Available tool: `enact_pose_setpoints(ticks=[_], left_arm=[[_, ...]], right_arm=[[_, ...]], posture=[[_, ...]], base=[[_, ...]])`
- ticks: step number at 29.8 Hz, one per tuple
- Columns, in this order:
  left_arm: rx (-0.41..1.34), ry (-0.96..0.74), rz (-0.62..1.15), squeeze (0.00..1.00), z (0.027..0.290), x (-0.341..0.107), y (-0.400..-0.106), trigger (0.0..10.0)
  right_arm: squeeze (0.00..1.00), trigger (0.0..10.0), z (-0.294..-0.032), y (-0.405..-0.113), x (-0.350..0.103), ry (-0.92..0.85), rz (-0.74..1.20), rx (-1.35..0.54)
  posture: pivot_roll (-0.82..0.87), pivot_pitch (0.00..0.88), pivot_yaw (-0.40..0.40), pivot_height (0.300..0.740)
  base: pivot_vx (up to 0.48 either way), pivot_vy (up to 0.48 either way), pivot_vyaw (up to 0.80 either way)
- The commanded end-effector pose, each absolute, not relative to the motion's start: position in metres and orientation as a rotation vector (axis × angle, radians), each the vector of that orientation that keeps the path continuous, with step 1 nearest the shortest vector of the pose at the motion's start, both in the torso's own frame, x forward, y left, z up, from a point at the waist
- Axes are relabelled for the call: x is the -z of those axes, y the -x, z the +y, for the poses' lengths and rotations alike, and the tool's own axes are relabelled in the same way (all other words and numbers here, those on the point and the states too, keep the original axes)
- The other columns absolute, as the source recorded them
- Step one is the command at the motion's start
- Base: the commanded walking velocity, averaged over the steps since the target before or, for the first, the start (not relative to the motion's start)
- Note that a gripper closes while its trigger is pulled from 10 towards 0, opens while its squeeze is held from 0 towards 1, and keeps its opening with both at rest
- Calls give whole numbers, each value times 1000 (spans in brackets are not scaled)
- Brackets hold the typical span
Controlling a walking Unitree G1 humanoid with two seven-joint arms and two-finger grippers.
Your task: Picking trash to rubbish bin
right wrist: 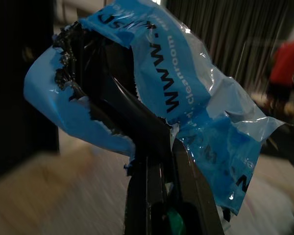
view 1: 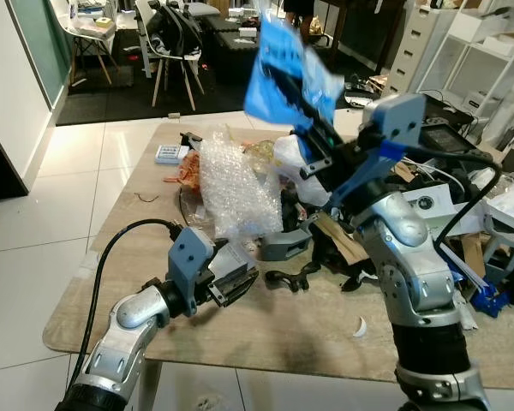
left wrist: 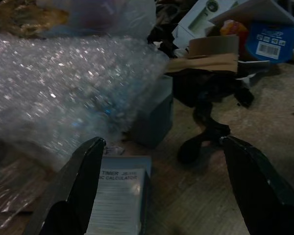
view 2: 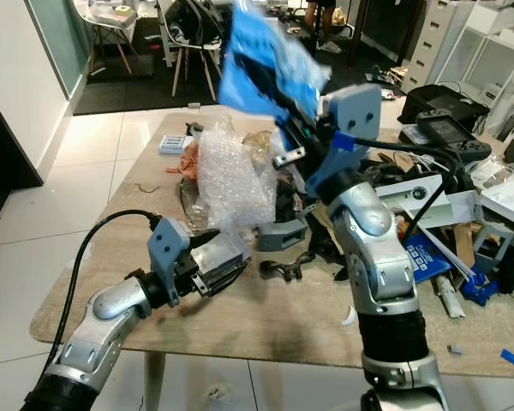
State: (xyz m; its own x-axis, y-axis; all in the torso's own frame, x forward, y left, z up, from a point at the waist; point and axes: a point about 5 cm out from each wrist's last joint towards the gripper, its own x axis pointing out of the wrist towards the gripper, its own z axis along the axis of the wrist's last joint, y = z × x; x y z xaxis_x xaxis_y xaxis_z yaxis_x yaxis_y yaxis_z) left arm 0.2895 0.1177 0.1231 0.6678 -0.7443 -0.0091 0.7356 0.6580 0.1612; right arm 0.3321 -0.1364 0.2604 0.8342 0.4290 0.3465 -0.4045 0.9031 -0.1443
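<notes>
My right gripper point(view 1: 284, 83) is raised high above the table, shut on a torn blue plastic bag point(view 1: 278, 60) with white print; the right wrist view shows the bag point(right wrist: 186, 98) wrapped around the closed black fingers point(right wrist: 115, 95). My left gripper point(view 1: 240, 278) hovers low over the table's near side, open with a timer/calculator box between its fingers. Just past it lies a crumpled sheet of bubble wrap point(view 1: 231, 184), which also appears as bubble wrap point(left wrist: 63, 83) in the left wrist view. The box between the open left gripper's fingers is printed.
The wooden table point(view 1: 265, 342) is cluttered at the middle and right: a grey box point(view 1: 283, 244), a black clamp-like part point(view 1: 291, 278), cardboard, cables and white boxes. A small box point(view 1: 167, 154) lies far left. Chairs point(view 1: 176, 43) and drawers point(view 1: 420, 43) stand behind.
</notes>
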Motion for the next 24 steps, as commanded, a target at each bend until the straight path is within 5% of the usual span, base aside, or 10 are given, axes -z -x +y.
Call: enact_pose_setpoints(ticks=[1,12,18,24], left_arm=[[813,-181,-68,0,118,-123,-292,10000],[735,-221,-83,0,118,-125,-299,10000],[724,-204,-87,0,122,-124,-295,10000],[729,-197,-97,0,122,-126,-294,10000]], right_arm=[[0,0,-148,-342,-245,103,-315,-428],[0,0,-169,-371,-203,296,-84,-507],[0,0,-150,-345,-197,354,86,-834],[0,0,-140,-326,-207,371,72,-927]], posture=[[-114,44,-18,740],[-93,64,-28,740],[-90,71,-33,740],[-85,70,-29,740]], base=[[0,0,0],[0,0,0],[0,0,0],[0,0,0]])
